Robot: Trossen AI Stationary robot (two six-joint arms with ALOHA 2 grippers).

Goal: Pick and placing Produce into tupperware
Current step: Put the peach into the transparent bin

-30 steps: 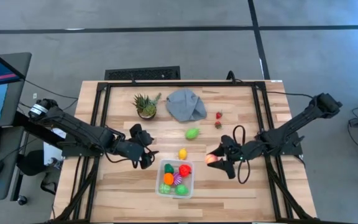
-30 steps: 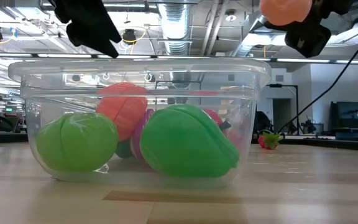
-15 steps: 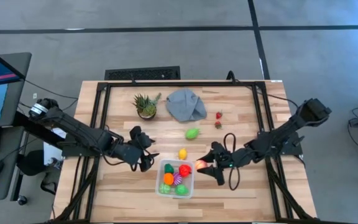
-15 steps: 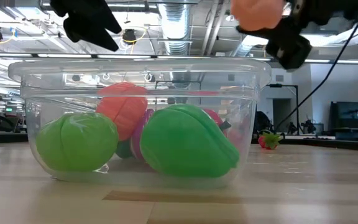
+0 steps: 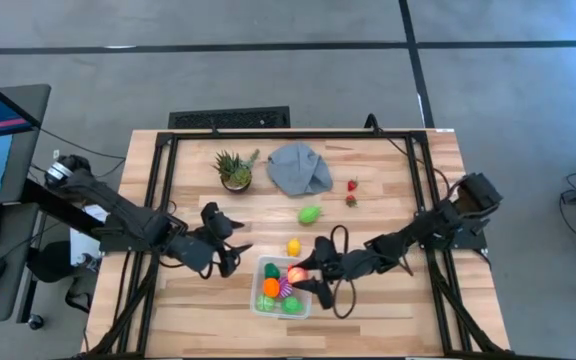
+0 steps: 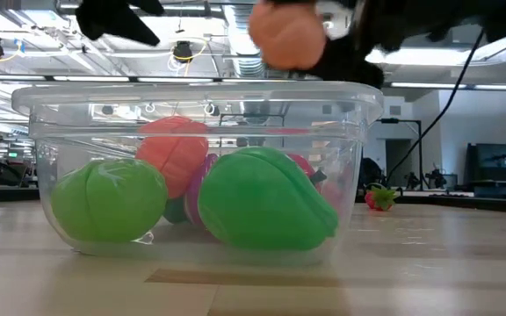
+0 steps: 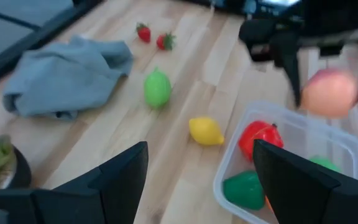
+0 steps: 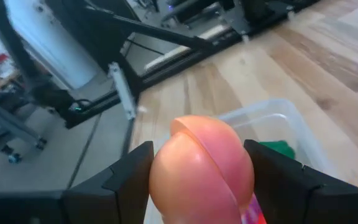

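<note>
Four cameras, one shared container.
High view: straight down on whole surface [image 5: 388, 300]. Low view: surface height, close against tupperware [image 6: 196, 167], facing the room. Both wrist views look forward, sharing that tupperware.

— Where does the tupperware [image 5: 283, 287] sit?
— At the near middle of the table [image 5: 388, 300], with several pieces of produce inside.

— And around it?
— A lemon [image 5: 293, 247] lies just beyond it, a pear [image 5: 310, 214] farther off, the cloth [image 5: 299, 168] behind that. The plant [image 5: 235, 170] stands left of the cloth, two strawberries [image 5: 351, 192] right.
</note>
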